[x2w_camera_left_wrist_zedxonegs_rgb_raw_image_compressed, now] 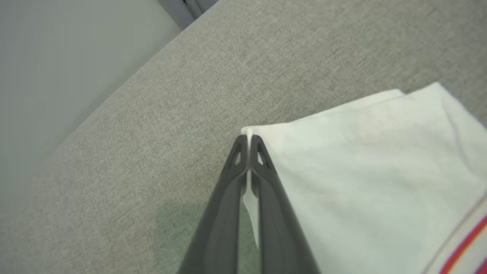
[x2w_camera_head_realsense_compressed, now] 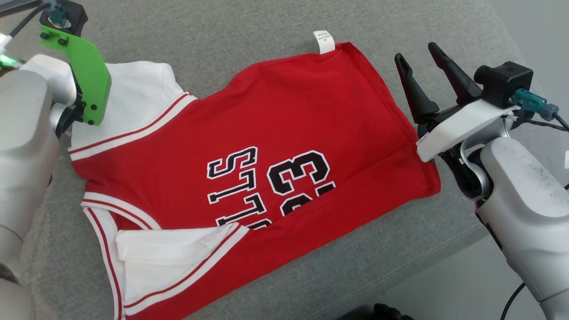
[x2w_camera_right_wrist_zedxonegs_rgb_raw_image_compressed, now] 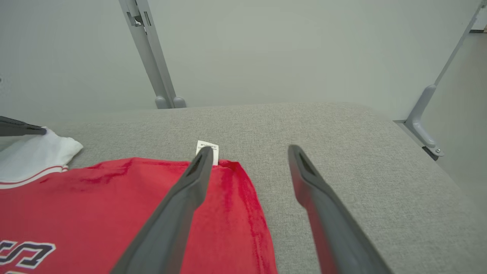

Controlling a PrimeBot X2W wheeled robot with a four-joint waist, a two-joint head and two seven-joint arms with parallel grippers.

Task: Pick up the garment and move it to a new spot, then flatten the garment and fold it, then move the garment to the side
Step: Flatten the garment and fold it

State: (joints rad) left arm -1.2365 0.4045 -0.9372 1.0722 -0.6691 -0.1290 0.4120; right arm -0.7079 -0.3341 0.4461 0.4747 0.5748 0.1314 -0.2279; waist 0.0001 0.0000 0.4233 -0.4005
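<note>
A red jersey [x2w_camera_head_realsense_compressed: 284,133] with white sleeves lies partly folded, print up, across a grey cushion [x2w_camera_head_realsense_compressed: 249,35]. Its hem is toward the robot's right and its shoulders toward the left. The left gripper [x2w_camera_left_wrist_zedxonegs_rgb_raw_image_compressed: 249,141] is pinched closed on the far corner of the upper white sleeve [x2w_camera_left_wrist_zedxonegs_rgb_raw_image_compressed: 361,171], with a sliver of cloth showing between its fingers. The right gripper [x2w_camera_head_realsense_compressed: 417,53] stands wide and holds nothing, just beside the hem edge near the corner with the white label [x2w_camera_head_realsense_compressed: 324,41]. The cloth looks light, thin and limp, so it should sag and crease rather than hold any shape. Pulling from one corner would likely drag and skew it. Two matched holds on corners or seamed edges, the sleeve and that hem corner, seem the best way to keep it taut. The lower sleeve [x2w_camera_head_realsense_compressed: 178,249] lies folded in over the jersey and would need unfolding.
</note>
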